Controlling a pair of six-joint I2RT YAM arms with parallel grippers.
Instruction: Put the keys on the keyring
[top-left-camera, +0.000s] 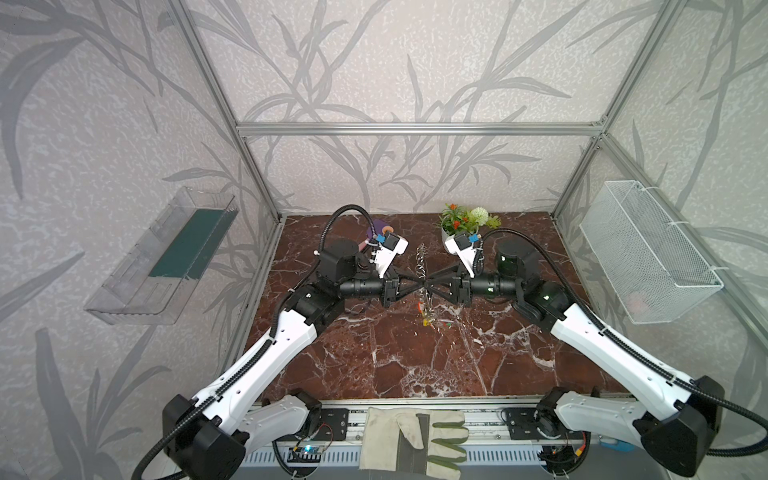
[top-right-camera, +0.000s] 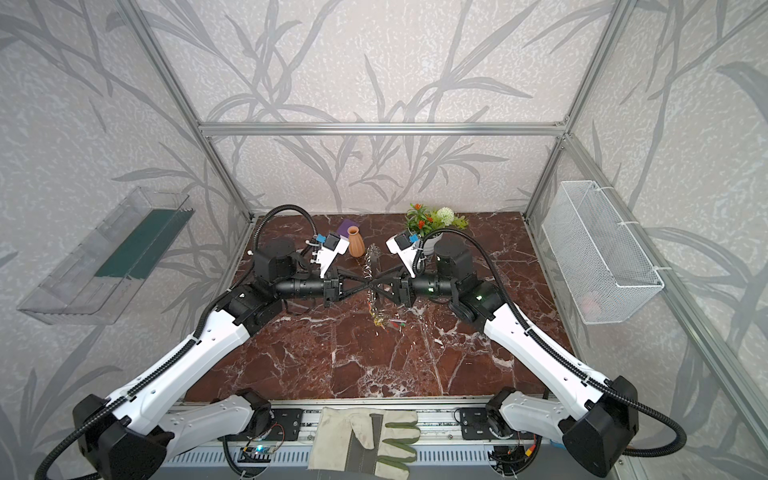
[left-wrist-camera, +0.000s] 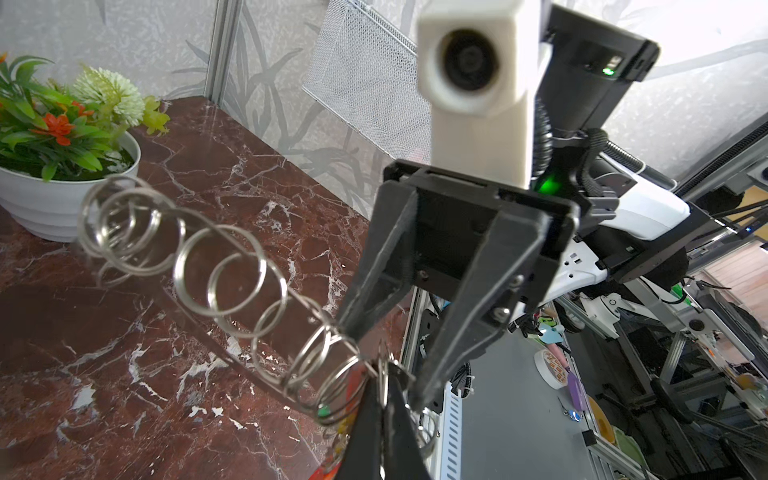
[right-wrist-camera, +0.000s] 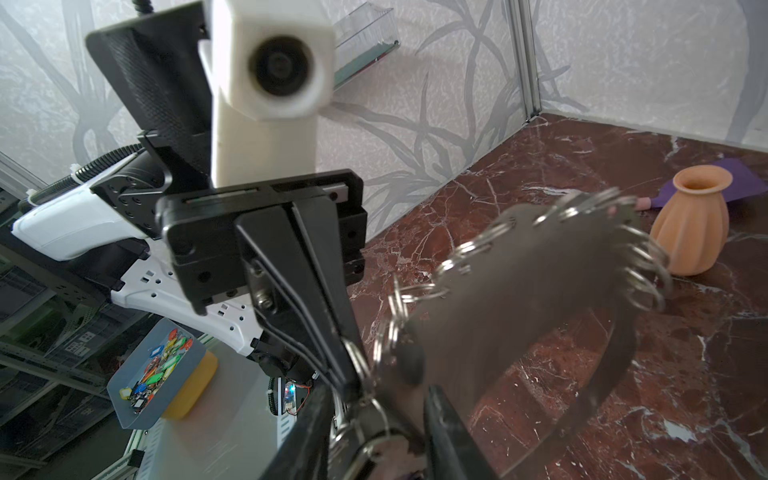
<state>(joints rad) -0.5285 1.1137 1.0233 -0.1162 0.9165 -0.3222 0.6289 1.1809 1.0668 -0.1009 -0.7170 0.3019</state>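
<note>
Right wrist view shows the flat grey oval plate keyring (right-wrist-camera: 519, 291), fringed with silver split rings, held upright on edge above the middle of the red-brown marble counter (top-left-camera: 374, 365). Here the left gripper (right-wrist-camera: 352, 368) is clamped together on its rim, while the right gripper (left-wrist-camera: 380, 363) straddles that rim with fingers apart. Small coloured plastic keys (top-left-camera: 425, 321) cluster at the keyring's end nearest the counter's front edge

Dark red-brown table (top-left-camera: 395, 353), veined in white like marble. Flat grey keyring (right-wrist-camera: 540, 282), fringed with shiny silver rings. Keys (top-left-camera: 426, 321) in yellow, orange and red, with a speck of green. Black fingers (left-wrist-camera: 386, 249). Terracotta-orange ribbed vase (top-right-camera: 356, 244). White pot (left-wrist-camera: 62, 208), green leaves, orange-red blooms. Pale grey wallpaper (top-left-camera: 374, 62), darker leaf print.
</note>
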